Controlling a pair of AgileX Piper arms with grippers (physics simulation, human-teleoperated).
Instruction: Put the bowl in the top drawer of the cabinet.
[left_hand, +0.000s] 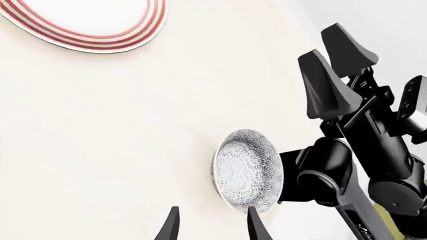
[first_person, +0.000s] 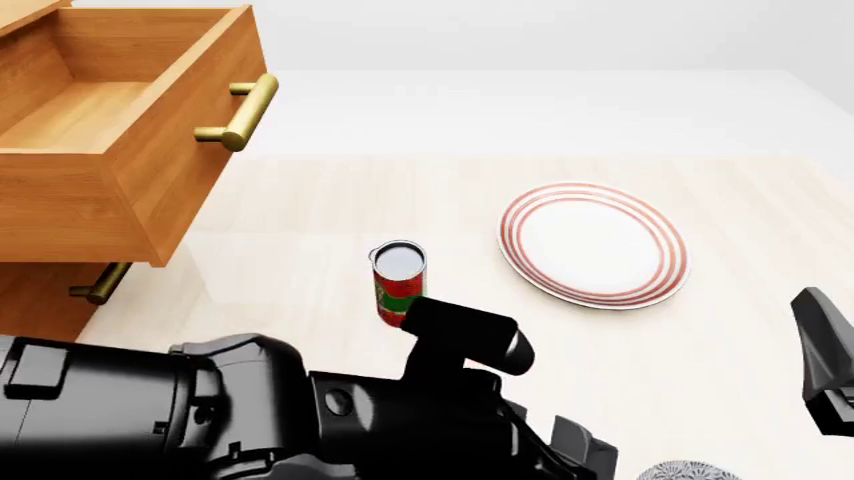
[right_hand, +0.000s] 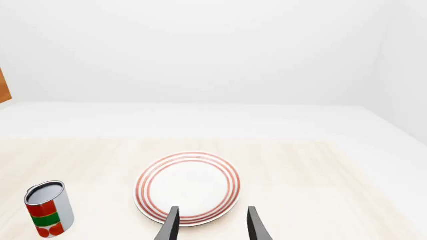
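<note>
A flat white plate (first_person: 594, 243) with red rings sits on the pale table (first_person: 334, 205). A small can (first_person: 399, 283) stands upright near it, a little apart. The can is red and green, with a shiny silver top.

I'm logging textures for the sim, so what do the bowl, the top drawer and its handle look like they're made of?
The bowl: apparently glazed ceramic, white under a dense blue-grey squiggle pattern, though the render leaves that open. The top drawer: light-brown wood, with grain lines and a matte to satin finish. Its handle: brass-like metal, a golden cylindrical bar with soft highlights.
</note>
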